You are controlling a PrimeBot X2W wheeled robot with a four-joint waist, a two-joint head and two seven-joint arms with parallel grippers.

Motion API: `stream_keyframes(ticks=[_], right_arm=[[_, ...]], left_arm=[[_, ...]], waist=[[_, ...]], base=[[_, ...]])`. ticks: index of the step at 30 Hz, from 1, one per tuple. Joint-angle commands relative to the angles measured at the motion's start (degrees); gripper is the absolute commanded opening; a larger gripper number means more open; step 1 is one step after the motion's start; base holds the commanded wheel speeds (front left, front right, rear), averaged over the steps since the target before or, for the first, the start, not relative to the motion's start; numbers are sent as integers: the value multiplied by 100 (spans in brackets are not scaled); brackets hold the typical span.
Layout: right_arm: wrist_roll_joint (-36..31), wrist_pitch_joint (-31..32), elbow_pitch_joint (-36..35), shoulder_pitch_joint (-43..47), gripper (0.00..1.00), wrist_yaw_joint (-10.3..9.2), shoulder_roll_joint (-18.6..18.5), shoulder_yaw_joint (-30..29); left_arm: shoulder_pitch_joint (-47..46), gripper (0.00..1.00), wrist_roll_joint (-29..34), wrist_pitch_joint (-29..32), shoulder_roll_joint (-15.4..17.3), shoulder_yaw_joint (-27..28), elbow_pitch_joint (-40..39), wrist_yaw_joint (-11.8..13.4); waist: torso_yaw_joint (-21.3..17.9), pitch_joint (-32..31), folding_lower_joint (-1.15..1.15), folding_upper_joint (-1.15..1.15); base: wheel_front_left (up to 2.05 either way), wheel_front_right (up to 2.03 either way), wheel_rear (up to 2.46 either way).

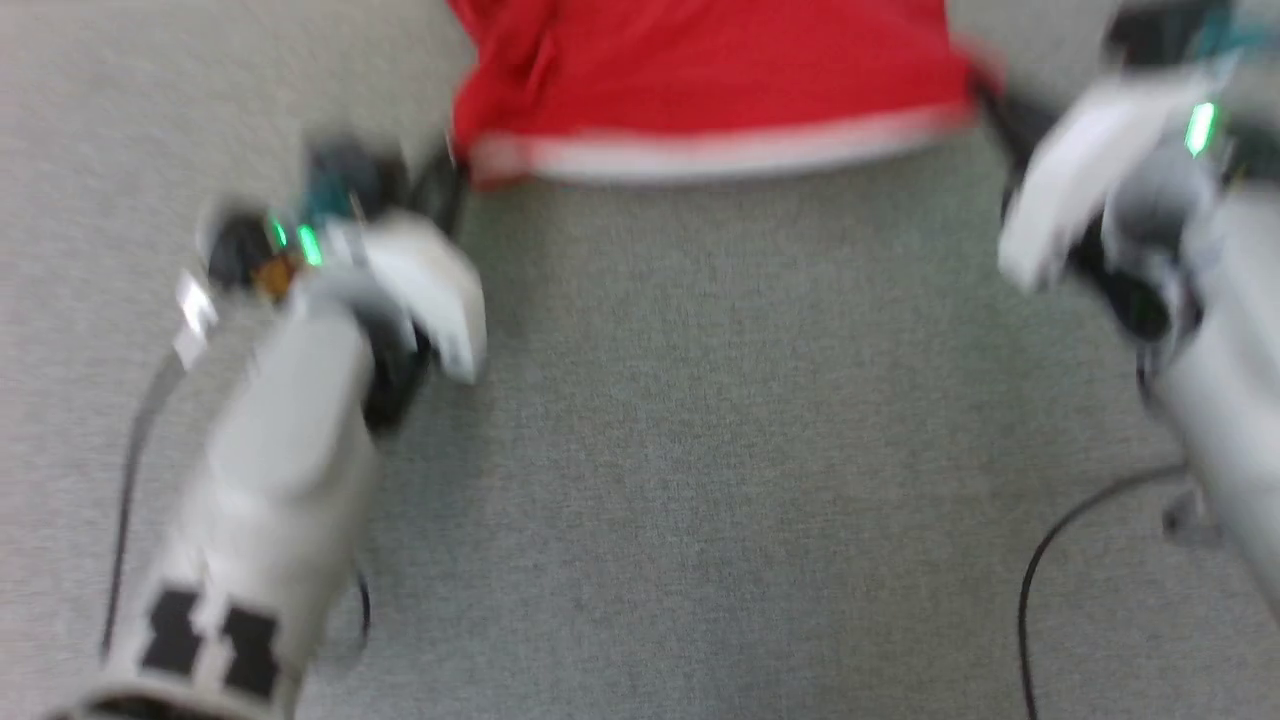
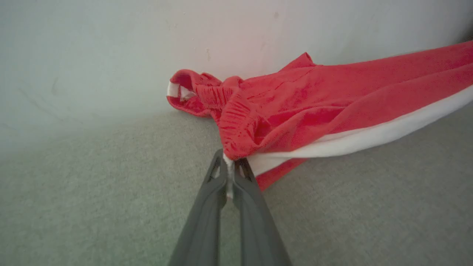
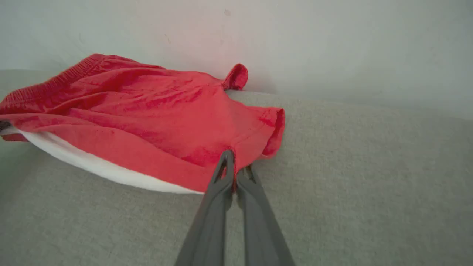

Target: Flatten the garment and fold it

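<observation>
The garment is a pair of bright red shorts with a white trim band, stretched across the top of the blurred head view. My left gripper holds its left corner and my right gripper its right corner. Seen from the left wrist, the left gripper is shut on the garment by the gathered waistband end, white trim pinched between the fingers. From the right wrist, the right gripper is shut on the red hem of the garment, which lifts off the surface between the two grips.
A grey carpet-like surface spreads below the garment. A pale wall stands right behind it. Black cables trail beside the right arm, and another cable runs by the left arm.
</observation>
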Motion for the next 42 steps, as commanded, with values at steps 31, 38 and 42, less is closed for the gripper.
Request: stream_keyframes(ticks=[31, 38, 42], right_arm=[[950, 2434, -2594, 5170, 0, -12, -2263, -381], [735, 2929, -3214, 6207, 0, -12, -2097, -1380], [521, 2997, -3661, 6305, 0, -12, -1842, -1869]], left_arm=[[4894, 0, -388, 759, 475, -1006, -2902, 267], [5531, 0, -430, 1027, 580, -1282, -3501, 319], [5413, 0, -412, 936, 527, -1263, -3696, 352]], waist=[[521, -2815, 1, 0], [560, -2809, 1, 0], [624, -2732, 1, 0]], base=[[0, 0, 0], [0, 0, 0], [0, 0, 0]])
